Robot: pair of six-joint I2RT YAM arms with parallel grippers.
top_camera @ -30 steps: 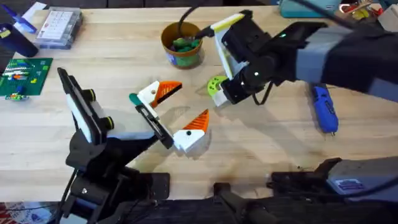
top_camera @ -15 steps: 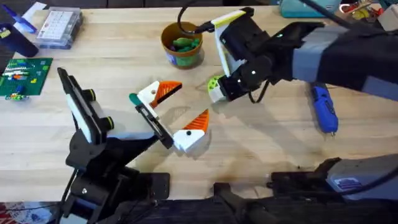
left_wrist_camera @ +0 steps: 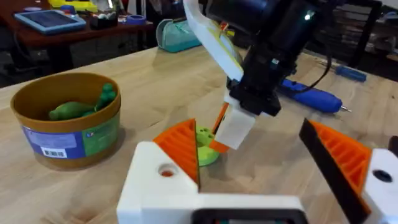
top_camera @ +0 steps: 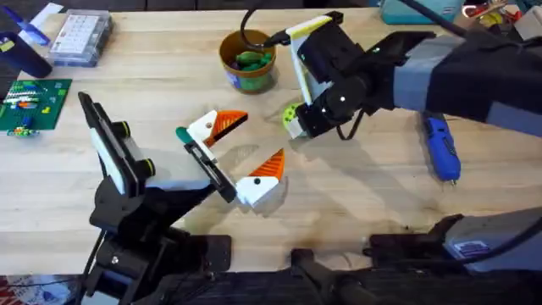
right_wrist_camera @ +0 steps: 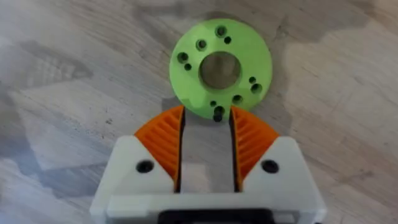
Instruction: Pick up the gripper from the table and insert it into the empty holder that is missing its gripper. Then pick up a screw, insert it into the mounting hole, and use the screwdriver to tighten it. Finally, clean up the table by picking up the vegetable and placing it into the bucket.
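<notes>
the wooden table (top_camera: 356, 212) carries everything, and the bucket (top_camera: 248, 59) serves as the landmark. the right arm (top_camera: 474, 72) reaches in from the bucket's right side, and its right gripper (top_camera: 294, 127) hangs low just right of and nearer than the bucket, over the lime-green disc (right_wrist_camera: 220, 66). in the right wrist view its orange pads (right_wrist_camera: 163, 143) stand apart with only bare table between them, the disc just beyond their tips, so it is partly open and holds nothing. the left gripper (top_camera: 241, 152) rests nearer than the bucket and a little to its left, its fingers spread wide and holding nothing. the blue screwdriver (top_camera: 441, 148) lies well to the bucket's right, beyond the right arm, untouched. the vegetable (top_camera: 249, 59) already sits inside the bucket, dark green against the yellow-brown wall.

the step in hand looks like gripping the disc part to carry it to its holder. to do it well, i would bring the disc between the pads, squeeze fully before lifting, and raise straight up so the disc stays level and does not twist out. a small dark screw (right_wrist_camera: 217, 116) sits at the disc's edge by the pads; avoid knocking it loose.
</notes>
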